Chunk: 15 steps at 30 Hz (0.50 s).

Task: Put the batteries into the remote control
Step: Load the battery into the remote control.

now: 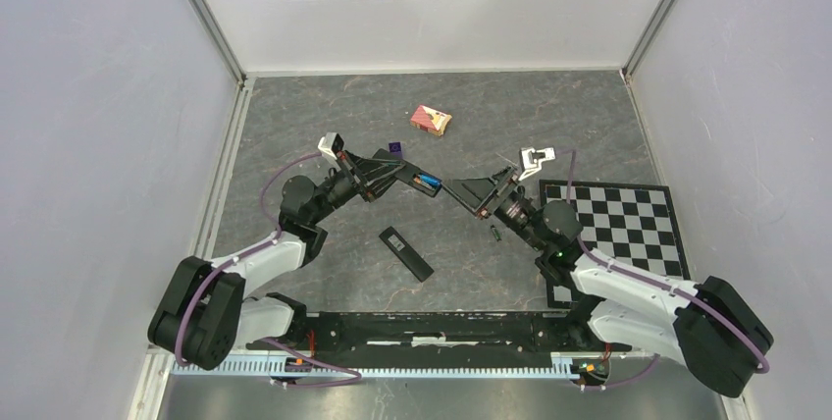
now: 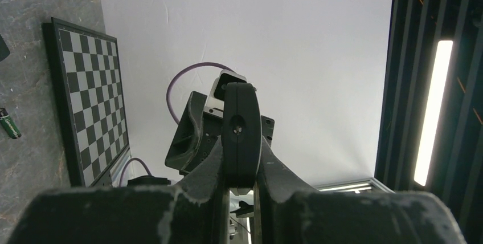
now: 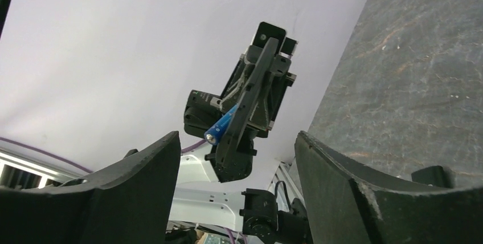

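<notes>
Mid-frame in the top view, the left fingers (image 3: 250,93) hold the remote control with the blue battery (image 3: 221,124) in it in mid-air, seemingly offering it to the right fingers (image 3: 142,181), spread wide and empty opposite. The remote control's back cover lies lower on the desk (image 1: 491,116), the green battery (image 1: 496,234) to its right

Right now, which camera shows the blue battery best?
The right wrist view: the blue battery shows clearly, sitting in the remote control held by the left gripper. The top view shows it too, but smaller; the left wrist view shows none of it.
</notes>
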Motion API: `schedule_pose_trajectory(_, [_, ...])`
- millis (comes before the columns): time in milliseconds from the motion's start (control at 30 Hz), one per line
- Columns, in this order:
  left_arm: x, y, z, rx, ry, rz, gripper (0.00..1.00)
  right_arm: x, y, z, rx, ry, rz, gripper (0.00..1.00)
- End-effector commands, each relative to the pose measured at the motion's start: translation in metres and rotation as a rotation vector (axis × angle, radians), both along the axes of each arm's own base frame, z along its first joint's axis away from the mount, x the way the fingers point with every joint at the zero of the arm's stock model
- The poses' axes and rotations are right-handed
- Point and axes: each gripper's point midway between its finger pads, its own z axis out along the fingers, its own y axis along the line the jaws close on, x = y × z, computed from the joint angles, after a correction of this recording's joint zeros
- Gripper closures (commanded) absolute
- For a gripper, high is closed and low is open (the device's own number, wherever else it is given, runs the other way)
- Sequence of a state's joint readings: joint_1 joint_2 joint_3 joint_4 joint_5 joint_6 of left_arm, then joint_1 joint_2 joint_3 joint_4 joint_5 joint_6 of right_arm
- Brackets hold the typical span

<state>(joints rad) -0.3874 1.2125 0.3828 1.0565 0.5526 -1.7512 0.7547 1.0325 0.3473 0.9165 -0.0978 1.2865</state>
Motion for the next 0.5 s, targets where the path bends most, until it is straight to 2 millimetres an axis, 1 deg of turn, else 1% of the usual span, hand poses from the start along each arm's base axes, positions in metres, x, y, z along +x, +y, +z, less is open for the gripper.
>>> schedule_pose_trajectory(0, [-0.004, 0.004, 0.021, -0.057, -0.041, -0.001, 0.98, -0.004, 0.003, 0.04, 0.089, -0.087, 0.028, 0.21])
schedule_pose_trajectory(200, [-0.005, 0.004, 0.021, -0.058, -0.037, -0.006, 0.98, -0.002, 0.008, 0.04, 0.086, -0.083, 0.039, 0.21])
schedule_pose_trajectory(467, [-0.006, 0.004, 0.021, -0.059, -0.038, -0.009, 0.98, 0.003, 0.014, 0.038, 0.076, -0.076, 0.049, 0.28])
